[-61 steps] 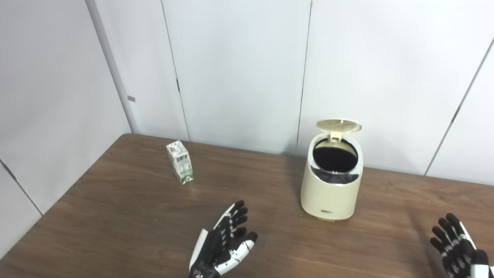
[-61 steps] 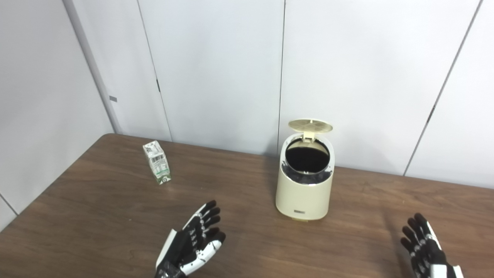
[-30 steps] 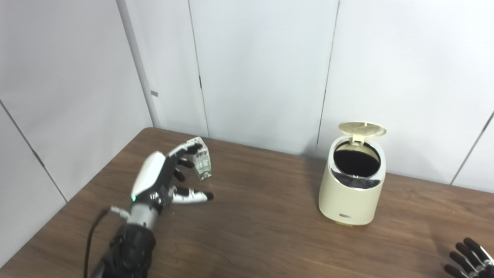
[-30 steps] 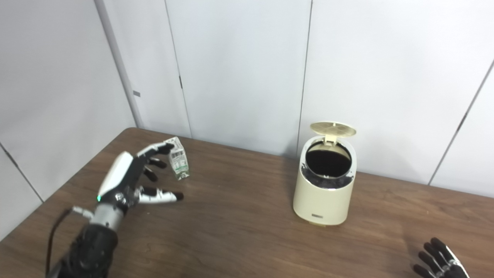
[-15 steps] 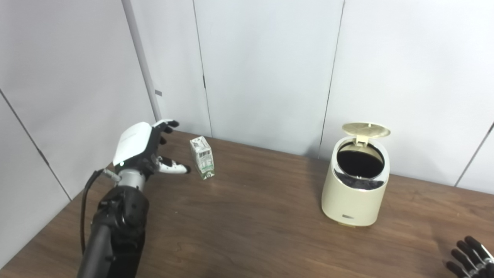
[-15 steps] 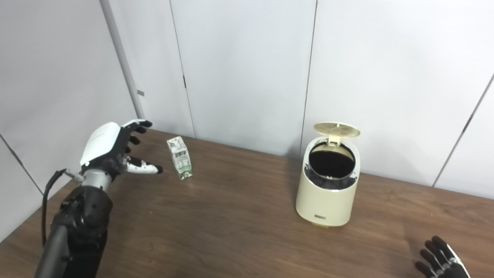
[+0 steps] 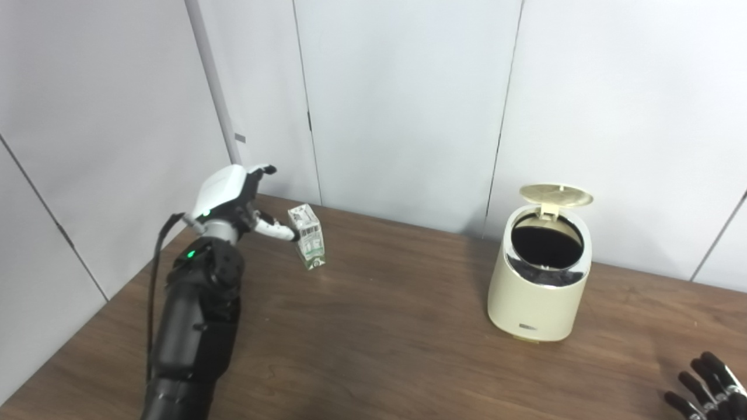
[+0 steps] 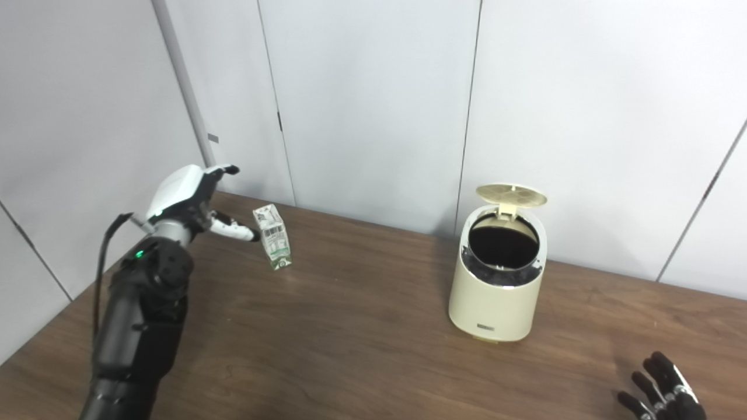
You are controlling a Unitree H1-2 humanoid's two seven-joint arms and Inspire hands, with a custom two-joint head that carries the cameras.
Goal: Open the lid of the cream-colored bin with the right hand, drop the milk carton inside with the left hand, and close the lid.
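The small white and green milk carton point(image 7: 309, 236) stands upright on the brown table point(image 7: 373, 326), at the far left. My left hand point(image 7: 236, 204) is beside it on its left, open, fingers spread, with the thumb tip reaching its side. The cream-colored bin point(image 7: 540, 286) stands at the right with its round lid point(image 7: 556, 195) tipped up and its dark inside showing. My right hand point(image 7: 706, 388) rests at the bottom right corner, fingers apart, holding nothing and only partly in view.
White wall panels point(image 7: 408, 105) rise straight behind the table's far edge, close to the carton and the bin. The table's left edge point(image 7: 146, 274) runs just past my left arm. Bare wood lies between the carton and the bin.
My left hand has moved up from the near table edge to the carton's left side and now touches it with the thumb. The right hand has drawn back to the bottom right corner. The camera shifted.
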